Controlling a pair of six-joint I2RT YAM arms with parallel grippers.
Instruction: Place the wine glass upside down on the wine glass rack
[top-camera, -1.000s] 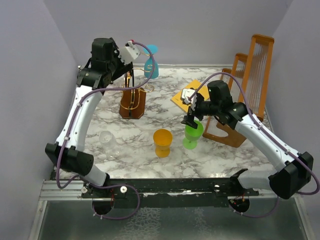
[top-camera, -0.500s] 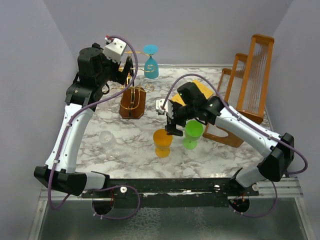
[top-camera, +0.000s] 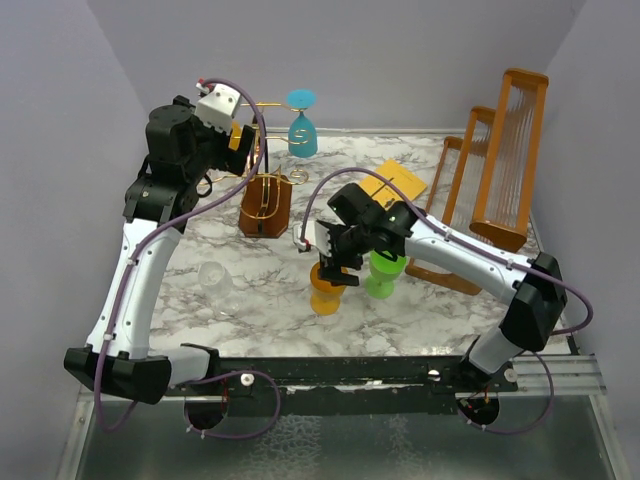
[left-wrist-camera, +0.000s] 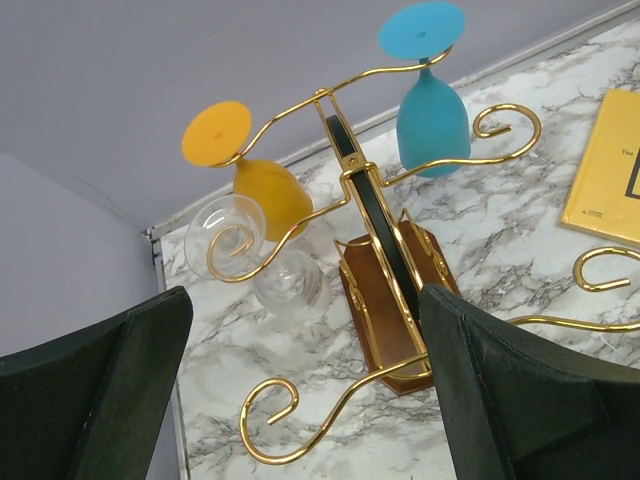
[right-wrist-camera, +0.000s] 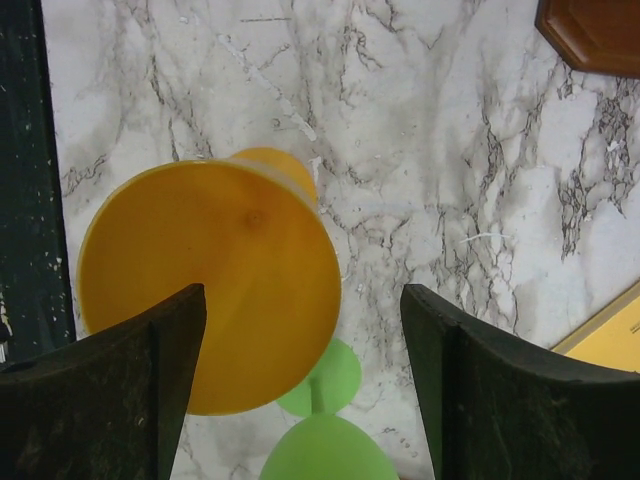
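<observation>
Right end effector (top-camera: 334, 266) open above the orange wine glass (right-wrist-camera: 210, 300)
Its empty fingers (right-wrist-camera: 110, 400) flank the bowl from above, wrist pointing down, arm stretched inward from the right. The glass stands upright on the table (top-camera: 270, 310) beside a green glass (top-camera: 385, 265), well apart from the wine glass rack (left-wrist-camera: 370, 220). Probably light, stiff, slick plastic: grip low on the bowl.

White arms (top-camera: 135, 280) with black joints (top-camera: 170, 140), purple cables (top-camera: 250, 93), and black claw fingers (left-wrist-camera: 90, 400).

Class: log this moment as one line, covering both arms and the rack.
left fingers: open, facing rack | right fingers: open, over orange glass on table | rack: holds blue glass, second orange glass, inverted
</observation>
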